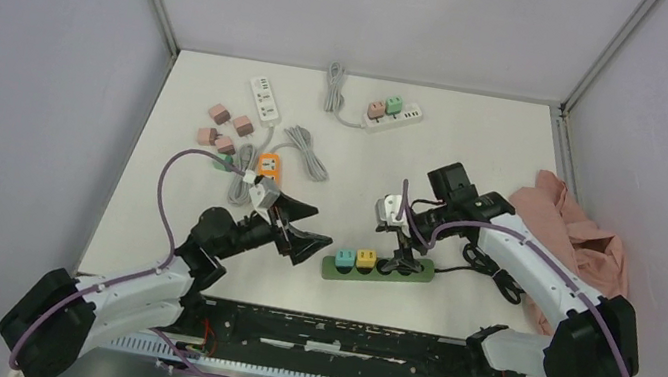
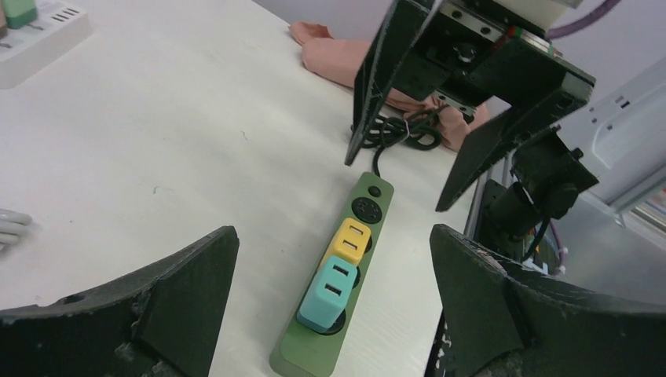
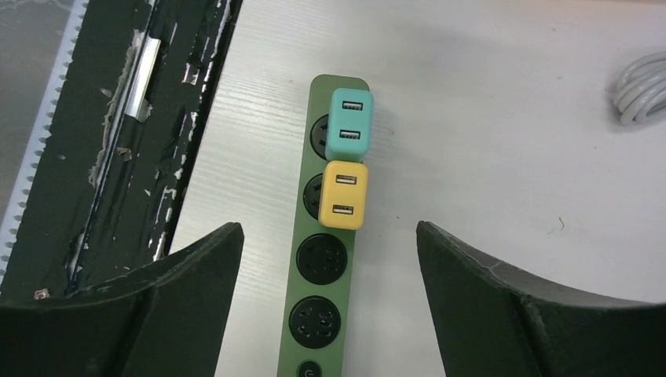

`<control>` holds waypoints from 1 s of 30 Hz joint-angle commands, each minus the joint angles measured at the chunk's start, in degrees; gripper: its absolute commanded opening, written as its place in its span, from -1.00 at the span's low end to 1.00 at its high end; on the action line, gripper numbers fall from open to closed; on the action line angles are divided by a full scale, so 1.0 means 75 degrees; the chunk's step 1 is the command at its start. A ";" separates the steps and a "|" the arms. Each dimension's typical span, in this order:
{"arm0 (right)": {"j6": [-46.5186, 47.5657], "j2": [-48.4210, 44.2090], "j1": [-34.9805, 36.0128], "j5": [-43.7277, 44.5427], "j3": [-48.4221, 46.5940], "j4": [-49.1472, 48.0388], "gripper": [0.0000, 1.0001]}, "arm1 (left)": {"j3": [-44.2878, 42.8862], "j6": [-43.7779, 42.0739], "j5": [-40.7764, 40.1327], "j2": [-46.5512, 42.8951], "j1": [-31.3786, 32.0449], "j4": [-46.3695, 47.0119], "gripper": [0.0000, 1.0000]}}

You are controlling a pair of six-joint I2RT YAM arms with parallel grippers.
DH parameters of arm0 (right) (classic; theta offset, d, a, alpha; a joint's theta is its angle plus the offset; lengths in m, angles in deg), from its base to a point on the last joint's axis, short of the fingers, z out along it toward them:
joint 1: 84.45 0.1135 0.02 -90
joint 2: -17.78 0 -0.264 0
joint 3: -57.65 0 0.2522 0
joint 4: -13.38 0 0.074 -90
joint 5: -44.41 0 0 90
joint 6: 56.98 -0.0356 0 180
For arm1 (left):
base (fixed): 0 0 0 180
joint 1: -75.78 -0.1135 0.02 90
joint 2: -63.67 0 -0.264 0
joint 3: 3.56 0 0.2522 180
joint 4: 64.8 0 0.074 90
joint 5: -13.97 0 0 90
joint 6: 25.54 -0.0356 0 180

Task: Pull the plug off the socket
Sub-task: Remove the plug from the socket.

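Green power strip (image 1: 378, 266) lies flat on the counter (image 1: 476, 160), toward the 6 o'clock edge in the top view. Two plugs are seated in it: teal plug (image 1: 343, 257) at the strip's 9 o'clock end, yellow plug (image 1: 366, 257) touching it on the 3 o'clock side. The sockets past the yellow plug are bare.

Left claw (image 1: 313, 231): jaws wide apart, gripping nothing, at 9 o'clock of the strip, aimed along it.

Right claw (image 1: 407, 256): jaws spread, gripping nothing, above the strip's bare sockets, with one finger on either side of the strip.

Pink cloth (image 1: 576, 232) is at the 3 o'clock edge.
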 commanded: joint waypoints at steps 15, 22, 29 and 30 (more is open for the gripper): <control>-0.0730 0.0312 0.0626 0.0847 0.0207 -0.1057 0.77 | 0.0711 -0.1078 0.0069 0.0029 0.0148 0.0713 0.93; -0.0938 0.0394 0.0752 0.1045 0.0210 -0.1190 0.78 | 0.1049 -0.0835 -0.0172 -0.0482 0.0146 0.0682 0.94; -0.1068 0.0484 0.1006 0.1087 0.0303 -0.1415 0.78 | 0.1312 -0.0820 0.0118 -0.1102 0.0141 0.0619 0.95; -0.1115 0.0504 0.1051 0.1140 0.0306 -0.1473 0.78 | 0.1320 -0.0826 0.0094 -0.1157 0.0143 0.0557 0.96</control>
